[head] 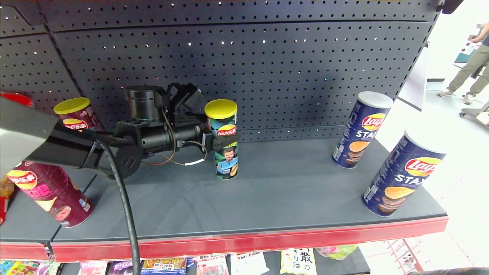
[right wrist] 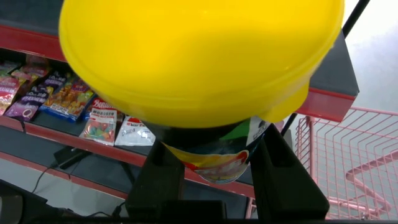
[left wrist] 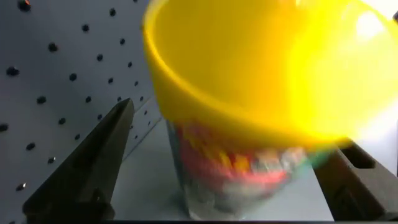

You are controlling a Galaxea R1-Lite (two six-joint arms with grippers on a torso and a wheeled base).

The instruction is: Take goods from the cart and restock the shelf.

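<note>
Can stands mid-shelf, off edge — left hand splayed around it, right hand gripping second can.

Dark pegboard back wall, bright pale floor
</note>
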